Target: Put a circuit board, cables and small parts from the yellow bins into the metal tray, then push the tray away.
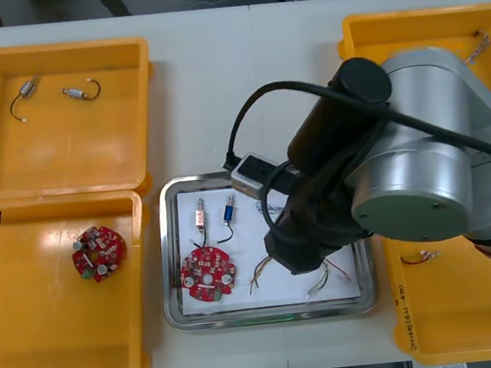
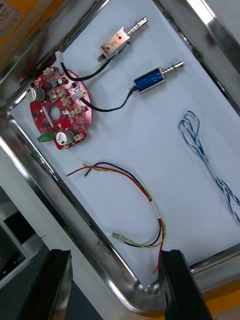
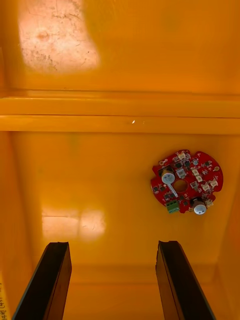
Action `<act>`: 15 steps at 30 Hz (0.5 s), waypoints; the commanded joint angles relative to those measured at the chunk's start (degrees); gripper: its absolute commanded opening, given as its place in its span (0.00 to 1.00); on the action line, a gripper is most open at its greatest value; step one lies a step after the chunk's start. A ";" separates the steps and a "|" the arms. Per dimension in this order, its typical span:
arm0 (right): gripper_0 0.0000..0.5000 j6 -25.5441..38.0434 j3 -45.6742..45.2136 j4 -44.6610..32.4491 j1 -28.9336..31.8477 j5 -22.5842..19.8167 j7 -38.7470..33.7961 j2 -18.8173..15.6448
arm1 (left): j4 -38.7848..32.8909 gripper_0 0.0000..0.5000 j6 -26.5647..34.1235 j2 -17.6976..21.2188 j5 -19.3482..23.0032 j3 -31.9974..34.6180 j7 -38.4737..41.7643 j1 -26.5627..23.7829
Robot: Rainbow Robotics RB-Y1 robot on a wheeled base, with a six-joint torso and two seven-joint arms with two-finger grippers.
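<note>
Right tool (image 2: 115, 260) spread, empty, above metal tray (image 1: 170, 269) corner. Circuit board (image 2: 59, 107), cables (image 2: 135, 187), small parts (image 2: 150, 80) inside, beyond tool. Tray stiff, slick, likely light: push rim nearest tool. Left tool (image 3: 112, 250) spread, idle over yellow bin (image 3: 120, 107).

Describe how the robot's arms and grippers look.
The right arm, over the metal tray, has a bulky silver-grey rounded joint and black wrist section; a black cable loops to a small silver box. The right gripper and the left gripper, over a yellow bin, both have flat black fingers.
</note>
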 commanded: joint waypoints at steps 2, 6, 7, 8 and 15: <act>1.00 0.16 6.17 -0.40 -3.14 1.75 3.74 1.81 | -1.86 1.00 0.39 2.87 0.31 2.06 -1.67 1.27; 1.00 0.16 8.98 -0.23 -3.32 4.21 8.75 1.99 | -1.86 1.00 0.39 2.87 0.23 2.06 -1.84 1.27; 1.00 0.16 10.04 -0.14 -3.32 4.92 10.34 1.99 | -1.86 1.00 0.39 2.87 0.23 2.06 -1.84 1.27; 1.00 0.16 10.83 -0.14 -3.32 5.62 11.57 1.90 | -1.86 1.00 0.39 2.87 0.23 2.06 -1.84 1.27; 1.00 -0.07 15.22 1.62 -3.32 7.38 20.09 1.99 | -1.86 1.00 0.39 2.87 0.23 2.06 -1.84 1.27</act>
